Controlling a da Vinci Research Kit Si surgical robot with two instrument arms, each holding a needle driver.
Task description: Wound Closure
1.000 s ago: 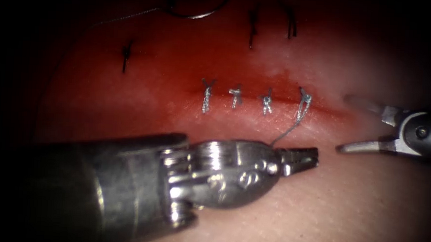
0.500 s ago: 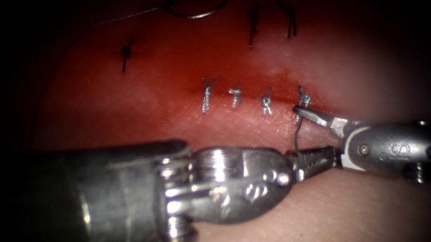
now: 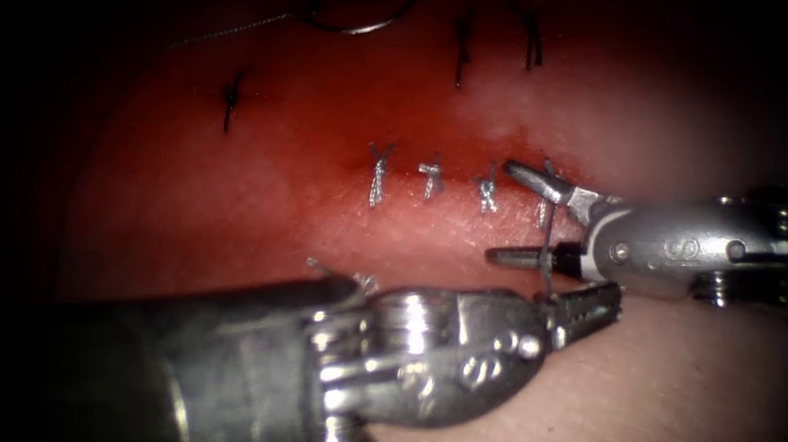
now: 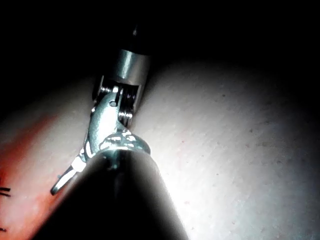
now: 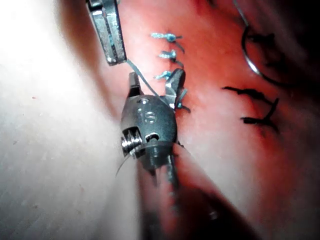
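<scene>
Four knotted stitches (image 3: 432, 178) cross the cut (image 3: 468, 175). Left hand (image 3: 587, 308) clenched on thread (image 3: 545, 256), which runs near-vertical up to the rightmost knot. Right hand (image 3: 525, 214) gapes wide, jaws straddling that thread. Needle (image 3: 355, 21) lies free on tissue (image 3: 233, 204) far behind the cut, curve opening away from it.

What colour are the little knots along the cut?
The knots are silvery grey-blue, clearest in the endoscope view.
</scene>
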